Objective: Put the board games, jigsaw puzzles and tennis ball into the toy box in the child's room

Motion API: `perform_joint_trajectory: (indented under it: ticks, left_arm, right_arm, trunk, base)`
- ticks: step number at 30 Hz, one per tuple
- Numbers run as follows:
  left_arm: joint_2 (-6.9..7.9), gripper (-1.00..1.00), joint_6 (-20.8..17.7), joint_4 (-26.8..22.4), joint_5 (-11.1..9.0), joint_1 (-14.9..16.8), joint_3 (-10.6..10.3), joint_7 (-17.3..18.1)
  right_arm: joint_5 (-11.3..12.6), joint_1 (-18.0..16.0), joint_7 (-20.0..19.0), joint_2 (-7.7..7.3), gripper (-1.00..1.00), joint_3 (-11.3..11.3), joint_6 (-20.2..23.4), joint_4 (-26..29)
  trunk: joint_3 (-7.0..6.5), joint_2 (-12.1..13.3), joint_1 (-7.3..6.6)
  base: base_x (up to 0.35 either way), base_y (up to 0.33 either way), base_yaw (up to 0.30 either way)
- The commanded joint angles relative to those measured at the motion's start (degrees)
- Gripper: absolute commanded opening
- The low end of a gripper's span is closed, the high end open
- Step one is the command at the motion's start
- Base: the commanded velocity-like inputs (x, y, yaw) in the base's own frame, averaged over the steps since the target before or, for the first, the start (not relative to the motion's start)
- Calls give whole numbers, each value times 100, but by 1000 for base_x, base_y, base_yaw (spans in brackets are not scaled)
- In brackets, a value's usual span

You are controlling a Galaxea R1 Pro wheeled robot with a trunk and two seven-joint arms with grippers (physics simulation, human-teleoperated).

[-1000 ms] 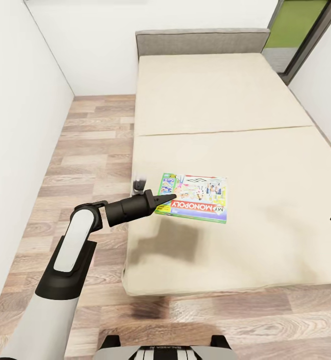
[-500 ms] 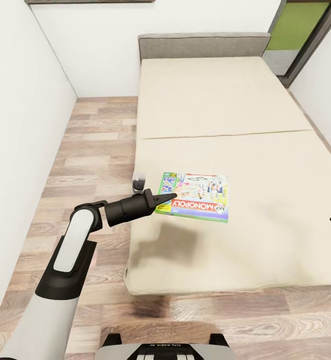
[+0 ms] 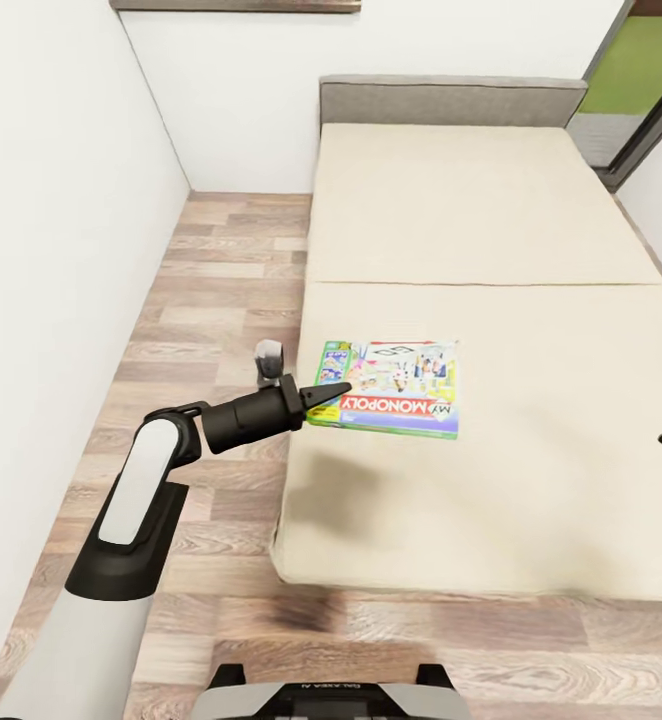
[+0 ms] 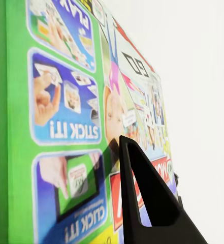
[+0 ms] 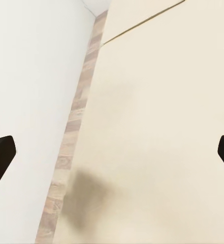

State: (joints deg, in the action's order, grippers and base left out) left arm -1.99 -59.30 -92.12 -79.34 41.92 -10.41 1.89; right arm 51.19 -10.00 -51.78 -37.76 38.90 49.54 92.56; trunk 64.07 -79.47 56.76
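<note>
bed (image 3: 491,300): beige cover is below the one game in sight, within my reach | Monopoly box (image 3: 391,388): held above the cover near the bed's left edge, green side toward me | left gripper (image 3: 329,392): my fingers pinch that green edge for lifting | right gripper (image 5: 112,155): fingers spread wide, empty above the cover

Bed (image 3: 491,230): low, beige cover, grey headboard (image 3: 451,100) against the white wall; a seam crosses the cover at mid-length; one Monopoly box (image 3: 391,388) is held above the cover near the bed's left edge; bed stands on the wood-plank floor (image 3: 221,290).
</note>
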Motion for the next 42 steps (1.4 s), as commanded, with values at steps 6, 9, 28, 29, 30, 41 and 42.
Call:
perform_joint_trajectory:
  ticks: [6,9,28,29,30,41,42]
  left_arm:
    - [16,-100,-17,1,-14,1,7,-6]
    - [16,-100,-15,1,-4,1,6,-21]
    - [23,-100,-12,1,21,0,10,-48]
    - [23,-100,-12,1,21,0,12,-48]
    - [23,-100,-12,1,22,0,12,-48]
    - [17,-100,-12,1,-8,0,13,-56]
    - [16,-100,-12,1,-11,0,13,-56]
  right_arm:
    - [5,-2,-80,11,100,3,182,-1]
    - [5,-2,-92,12,100,3,254,-1]
    - [-45,-2,-115,109,100,-563,102,-8]
    - [-52,-2,-108,113,100,-613,63,-8]
    - [-58,-2,-102,113,100,-659,31,-9]
    - [-329,-17,-86,96,100,-780,-67,-10]
    - [-362,-18,-86,80,100,-769,-62,-10]
  trunk:
    - [-127,240,-132]
    - [-202,361,-198]
    - [-602,1123,-616]
    - [-620,1163,-638]
    - [-638,1203,-659]
    - [-837,1644,-901]
    - [-855,1684,-923]
  base:
    - [0,0,54]
    - [0,0,21]
    - [0,0,5]
    - [0,0,0]
    - [0,0,0]
    - [0,0,0]
    - [0,0,0]
